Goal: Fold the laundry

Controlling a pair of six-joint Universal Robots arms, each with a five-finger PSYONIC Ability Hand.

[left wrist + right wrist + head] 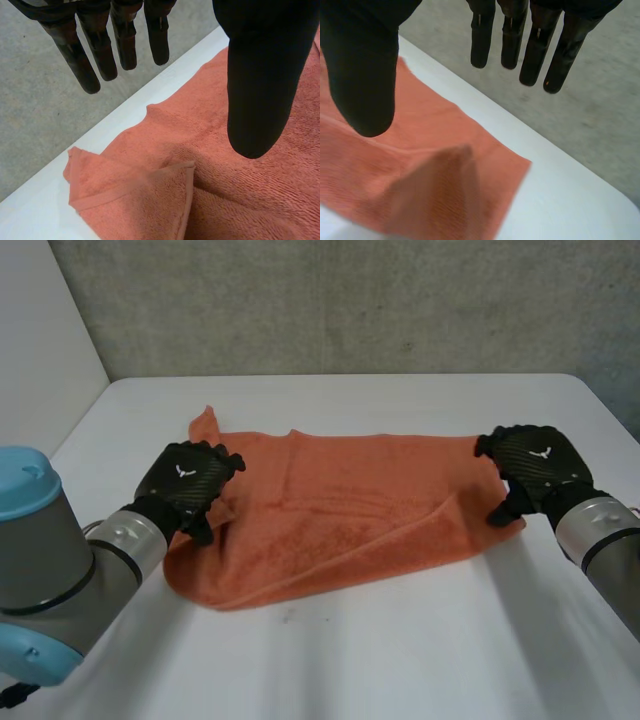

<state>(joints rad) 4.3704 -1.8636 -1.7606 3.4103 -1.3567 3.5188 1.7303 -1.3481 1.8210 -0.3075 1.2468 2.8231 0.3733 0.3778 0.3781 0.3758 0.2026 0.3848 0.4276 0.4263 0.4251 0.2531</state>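
My left hand point(188, 483) hung over one end of the orange towel point(350, 510). Its fingers were straight and stood apart from the thumb, holding nothing. Beneath its palm a folded corner point(150, 195) of the cloth lay turned back on itself. My right hand point(532, 468) hung over the towel's other end, its fingers also straight and clear of the thumb, with nothing pinched. Under that palm a flap of cloth rose in a soft ridge. The towel lay rumpled on the white table point(400, 660), stretched between my two hands.
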